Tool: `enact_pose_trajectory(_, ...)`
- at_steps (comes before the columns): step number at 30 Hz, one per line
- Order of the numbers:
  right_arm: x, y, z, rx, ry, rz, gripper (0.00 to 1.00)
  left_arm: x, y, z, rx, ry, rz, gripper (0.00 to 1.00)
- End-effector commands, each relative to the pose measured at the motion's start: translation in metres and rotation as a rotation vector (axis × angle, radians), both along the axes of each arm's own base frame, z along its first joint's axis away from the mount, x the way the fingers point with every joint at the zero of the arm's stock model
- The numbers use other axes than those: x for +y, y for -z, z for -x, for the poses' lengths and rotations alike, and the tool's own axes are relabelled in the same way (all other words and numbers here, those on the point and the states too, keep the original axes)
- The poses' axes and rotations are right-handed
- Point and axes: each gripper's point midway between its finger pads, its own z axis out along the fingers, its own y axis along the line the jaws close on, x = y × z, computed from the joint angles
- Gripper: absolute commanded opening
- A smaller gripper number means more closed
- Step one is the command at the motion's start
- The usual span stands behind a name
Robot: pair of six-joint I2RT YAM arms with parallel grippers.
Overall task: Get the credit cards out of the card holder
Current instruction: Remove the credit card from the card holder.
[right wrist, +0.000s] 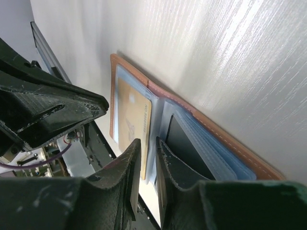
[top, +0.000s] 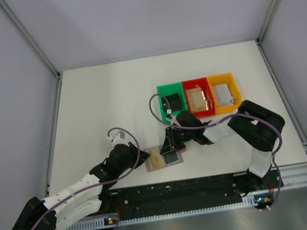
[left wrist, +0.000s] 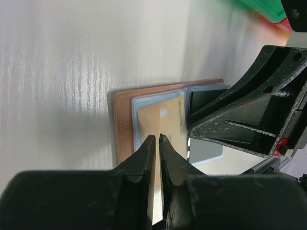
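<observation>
1. Card holder (top: 164,158): a bifold with a reddish-brown leather outside and blue-grey pockets inside. It lay open and flat on the table, well apart from the green bin (top: 169,98), on the side toward my bases.
2. Credit cards: one tan card (left wrist: 165,122) sat in the half farther from the green bin, one dark card (right wrist: 184,146) in the half nearer it. Both were seated in pockets, faces showing.
3. Handling, as I judged it: the cards were light, thin, stiff and slick. The holder was light and likely to slide if a card dragged. The best hold was a card's exposed edge, with the leather pinned down.
4. Left gripper (left wrist: 157,139): my fingers were nearly together with a thin slit between, tips at the tan card, nothing visibly pinched.
5. Right gripper (right wrist: 148,143): my fingers were slightly parted over the fold, gripping nothing.
</observation>
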Motion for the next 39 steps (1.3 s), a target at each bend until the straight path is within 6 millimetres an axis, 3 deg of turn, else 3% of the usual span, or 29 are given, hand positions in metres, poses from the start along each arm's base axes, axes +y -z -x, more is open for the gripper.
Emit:
enact_pose_trajectory(1,0.003,0.000,-0.004,-0.035,-0.002,0.022,0.19,0.005,0.002,0.002,0.003,0.004,-0.031,0.12)
enact_pose_trajectory(12,0.009,-0.003,-0.002,-0.031,-0.023,-0.003,0.14,-0.010,0.026,0.017,0.120,0.110,-0.052,0.08)
enact_pose_trajectory(19,0.010,-0.012,0.001,-0.043,-0.042,-0.035,0.00,-0.001,0.035,0.019,0.139,0.093,-0.099,0.05)
enact_pose_trajectory(31,-0.016,-0.010,-0.002,-0.060,-0.051,-0.032,0.00,0.000,0.039,0.021,0.143,0.096,-0.104,0.00)
enact_pose_trajectory(34,-0.012,-0.018,0.000,-0.061,-0.060,-0.079,0.00,-0.004,0.031,0.017,0.110,0.102,-0.070,0.07)
enact_pose_trajectory(39,-0.005,-0.031,0.001,-0.060,-0.056,-0.170,0.00,-0.010,0.007,0.011,0.018,0.077,0.051,0.42)
